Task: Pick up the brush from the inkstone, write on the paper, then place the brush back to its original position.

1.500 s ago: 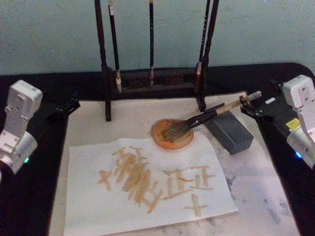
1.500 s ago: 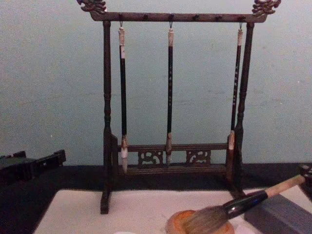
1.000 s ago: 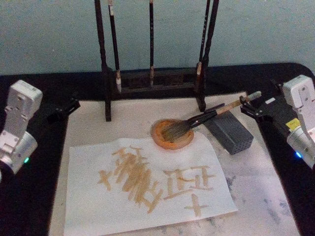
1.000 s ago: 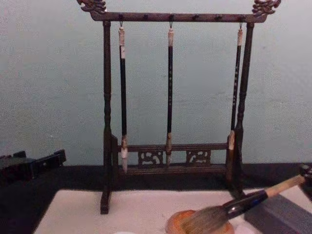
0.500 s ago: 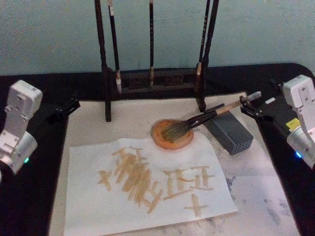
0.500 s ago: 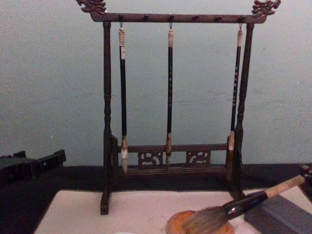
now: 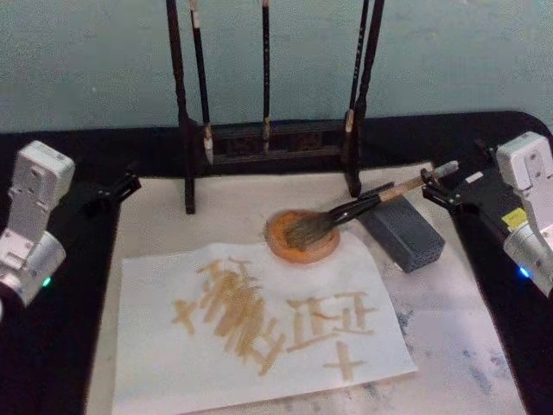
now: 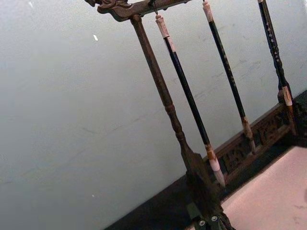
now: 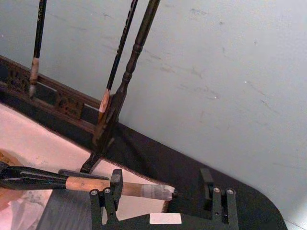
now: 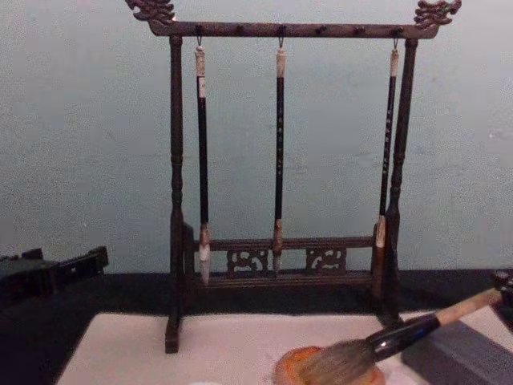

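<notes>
My right gripper (image 9: 160, 181) stands wide open around the tail of the brush (image 7: 346, 212), with one finger touching or just beside the handle. The brush lies with its tuft on the inkstone (image 7: 278, 245) and its handle propped on the grey block (image 7: 413, 238), beside the written paper (image 7: 164, 363). The risk when I back out: that near finger drags the handle — rolling the brush off the block and smearing ink. My left gripper (image 7: 117, 188) sits parked far left.

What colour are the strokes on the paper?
Tan-brown strokes on the white paper; head view shows them best.
</notes>
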{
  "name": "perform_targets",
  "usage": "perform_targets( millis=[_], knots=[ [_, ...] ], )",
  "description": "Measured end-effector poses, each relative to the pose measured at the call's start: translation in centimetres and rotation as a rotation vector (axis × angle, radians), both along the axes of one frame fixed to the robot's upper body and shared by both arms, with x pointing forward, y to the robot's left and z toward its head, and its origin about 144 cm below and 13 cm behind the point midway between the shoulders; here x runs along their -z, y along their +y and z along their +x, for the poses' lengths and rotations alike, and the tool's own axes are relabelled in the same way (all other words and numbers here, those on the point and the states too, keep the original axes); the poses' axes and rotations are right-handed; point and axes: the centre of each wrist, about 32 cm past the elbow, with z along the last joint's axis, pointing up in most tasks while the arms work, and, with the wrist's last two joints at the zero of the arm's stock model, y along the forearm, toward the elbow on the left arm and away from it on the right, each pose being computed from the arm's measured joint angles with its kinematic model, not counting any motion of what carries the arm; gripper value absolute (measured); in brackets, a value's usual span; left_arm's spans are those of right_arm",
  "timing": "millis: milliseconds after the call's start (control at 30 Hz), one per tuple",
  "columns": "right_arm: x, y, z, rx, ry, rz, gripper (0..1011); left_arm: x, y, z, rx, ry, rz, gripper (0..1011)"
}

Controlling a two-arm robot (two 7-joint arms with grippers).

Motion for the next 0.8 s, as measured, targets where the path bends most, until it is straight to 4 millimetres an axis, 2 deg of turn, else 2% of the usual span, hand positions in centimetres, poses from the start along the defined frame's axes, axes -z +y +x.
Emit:
perform_targets(
  millis=[500, 800],
  knots=[
    [0.00, 0.00, 0.00, 0.000, 0.000, 0.000, 1008, 0.00, 0.00, 0.00, 0.000, 0.000, 0.000, 1002],
    [-0.13, -0.68, -0.49, -0.015, 0.004, 0.054, 1008, 0.00, 0.00, 0.00, 0.000, 0.000, 0.000, 1002]
  ],
)
